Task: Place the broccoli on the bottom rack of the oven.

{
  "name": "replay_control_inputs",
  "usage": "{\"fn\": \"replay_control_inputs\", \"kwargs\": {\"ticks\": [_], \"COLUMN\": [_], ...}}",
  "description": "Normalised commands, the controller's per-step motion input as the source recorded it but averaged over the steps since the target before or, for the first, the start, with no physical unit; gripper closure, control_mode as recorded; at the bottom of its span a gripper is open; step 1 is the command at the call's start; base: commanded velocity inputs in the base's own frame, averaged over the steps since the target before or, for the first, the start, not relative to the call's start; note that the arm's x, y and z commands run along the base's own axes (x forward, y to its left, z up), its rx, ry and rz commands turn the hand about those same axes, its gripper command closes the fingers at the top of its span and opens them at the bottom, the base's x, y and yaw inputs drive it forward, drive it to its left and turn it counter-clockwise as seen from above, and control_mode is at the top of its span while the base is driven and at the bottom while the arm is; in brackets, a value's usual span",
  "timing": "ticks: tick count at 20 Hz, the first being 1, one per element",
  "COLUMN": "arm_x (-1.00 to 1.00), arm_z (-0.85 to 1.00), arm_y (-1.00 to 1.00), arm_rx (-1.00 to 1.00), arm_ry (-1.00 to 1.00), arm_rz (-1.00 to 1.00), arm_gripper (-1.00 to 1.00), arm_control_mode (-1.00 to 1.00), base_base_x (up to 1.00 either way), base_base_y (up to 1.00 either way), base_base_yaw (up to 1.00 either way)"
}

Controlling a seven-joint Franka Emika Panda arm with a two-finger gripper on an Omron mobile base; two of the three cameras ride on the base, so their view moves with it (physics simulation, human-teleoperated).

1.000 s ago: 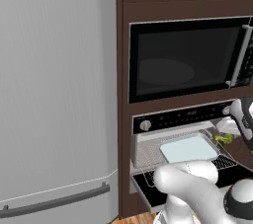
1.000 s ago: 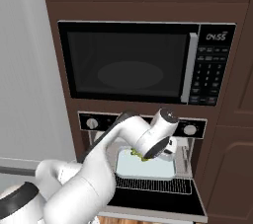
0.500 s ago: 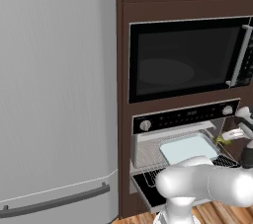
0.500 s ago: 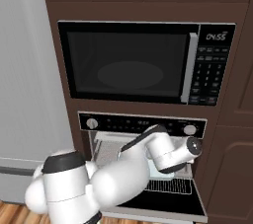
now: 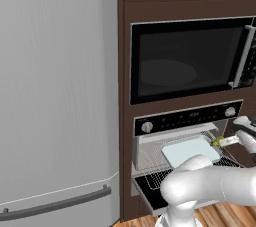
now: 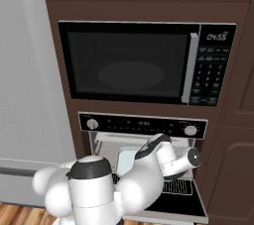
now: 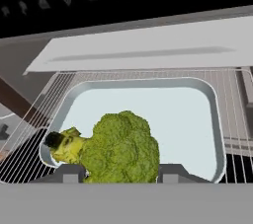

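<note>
Gripper [image 7: 121,172] with broccoli [image 7: 121,149] at oven [image 5: 187,119]

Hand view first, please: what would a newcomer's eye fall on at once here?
The yellowish-green broccoli, big and close between the fingers, held over a pale tray on a wire rack inside the open oven. In the base views, the black microwave above the oven dominates.

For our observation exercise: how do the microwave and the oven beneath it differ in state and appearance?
The microwave is shut behind dark glass; the oven stands open, showing wire racks and a pale tray. The microwave has a keypad and clock; the oven has round silver knobs. Both sit in dark-brown cabinetry.
</note>
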Motion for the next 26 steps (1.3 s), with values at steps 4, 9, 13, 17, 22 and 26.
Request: {"fn": "replay_control_inputs", "kwargs": {"ticks": [4, 9, 13, 17, 22, 26], "arm_x": [0.56, 0.33, 0.29, 0.18, 0.1, 0.2], "arm_z": [-0.48, -0.66, -0.46, -0.51, -0.33, -0.2], "arm_y": [0.26, 0.13, 0.03, 0.0, 0.0, 0.0], "arm_rx": [-0.02, -0.03, -0.03, -0.04, -0.03, 0.0], "arm_ry": [0.0, 0.04, 0.01, 0.05, 0.11, 0.14], "arm_rz": [-0.08, -0.05, -0.03, -0.02, -0.01, 0.0], "arm_gripper": [1.0, 1.0, 1.0, 1.0, 1.0, 1.0], "arm_control_mode": [-1.0, -1.0, -1.0, -1.0, -1.0, -1.0], "base_base_x": [0.0, 0.0, 0.0, 0.0, 0.0, 0.0], "base_base_y": [0.0, 0.0, 0.0, 0.0, 0.0, 0.0], "base_base_yaw": [0.0, 0.0, 0.0, 0.0, 0.0, 0.0]}}
